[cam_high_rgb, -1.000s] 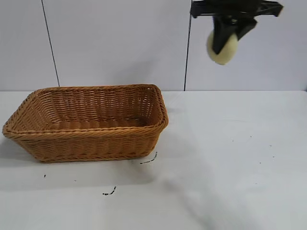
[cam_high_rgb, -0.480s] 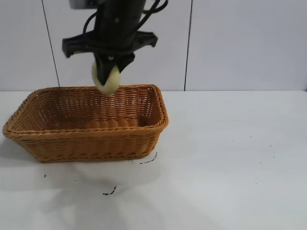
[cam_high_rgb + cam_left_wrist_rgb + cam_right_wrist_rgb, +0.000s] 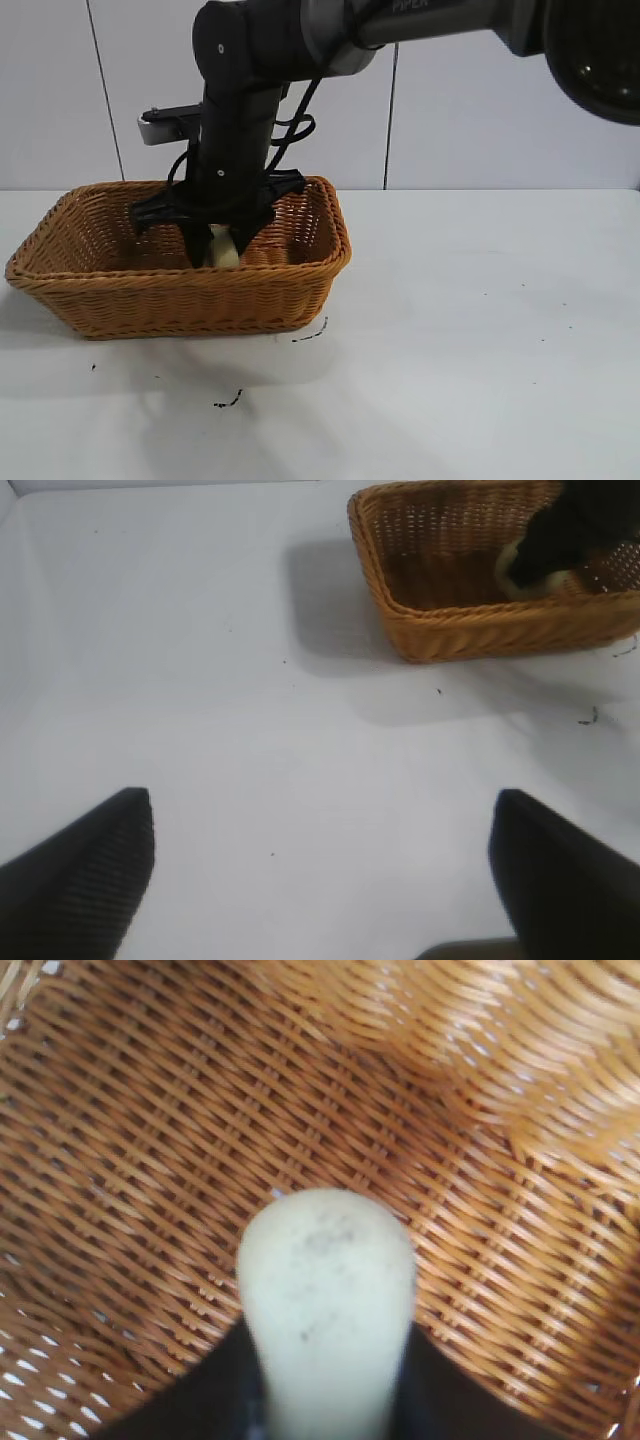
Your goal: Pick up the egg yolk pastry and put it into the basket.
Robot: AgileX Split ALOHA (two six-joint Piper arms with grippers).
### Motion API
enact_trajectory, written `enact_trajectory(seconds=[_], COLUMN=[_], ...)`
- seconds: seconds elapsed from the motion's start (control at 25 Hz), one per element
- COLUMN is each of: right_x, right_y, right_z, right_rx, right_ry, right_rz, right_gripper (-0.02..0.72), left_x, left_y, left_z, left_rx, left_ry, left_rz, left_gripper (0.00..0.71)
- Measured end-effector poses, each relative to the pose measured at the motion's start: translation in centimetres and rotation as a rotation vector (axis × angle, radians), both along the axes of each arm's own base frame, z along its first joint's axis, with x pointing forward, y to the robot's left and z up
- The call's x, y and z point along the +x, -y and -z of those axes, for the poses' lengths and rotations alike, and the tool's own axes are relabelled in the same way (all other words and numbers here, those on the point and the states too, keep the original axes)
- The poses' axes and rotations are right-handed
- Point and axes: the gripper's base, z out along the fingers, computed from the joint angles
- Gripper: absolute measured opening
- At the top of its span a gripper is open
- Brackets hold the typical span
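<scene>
The orange-brown wicker basket stands on the white table at the left. My right gripper reaches down inside it, shut on the pale yellow egg yolk pastry, which is held on edge just above the basket floor. In the right wrist view the pastry stands between the black fingers over the woven floor. The left wrist view shows the basket and pastry far off. My left gripper is open and empty over bare table, out of the exterior view.
The white tabletop spreads to the right and front of the basket, with a few small dark marks. A grey panelled wall stands behind.
My right gripper carried the pastry from high at the right, leftward over the basket, then down into it.
</scene>
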Motion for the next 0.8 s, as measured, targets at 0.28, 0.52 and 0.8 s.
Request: enact_trajectory(seconds=[0.28, 0.52, 0.8], right_x=[1.5, 5.8, 8.6], right_y=[5.3, 14.8, 26.2], right_z=[-5.9, -6.6, -6.4], right_rx=[0.027, -0.007, -0.017], right_ry=[0.052, 0.036, 0.002], right_rz=[0.1, 0.293, 0.518], right_gripper=[0.694, 0.695, 0.695], left_x=[0.0, 0.0, 0.0], left_y=[0.0, 0.0, 0.0], left_z=[0.0, 0.0, 0.0], left_rx=[0.0, 0.0, 0.0], left_ry=[0.0, 0.0, 0.0], left_rz=[0.0, 0.0, 0.0], left_gripper=[0.693, 0.693, 0.693])
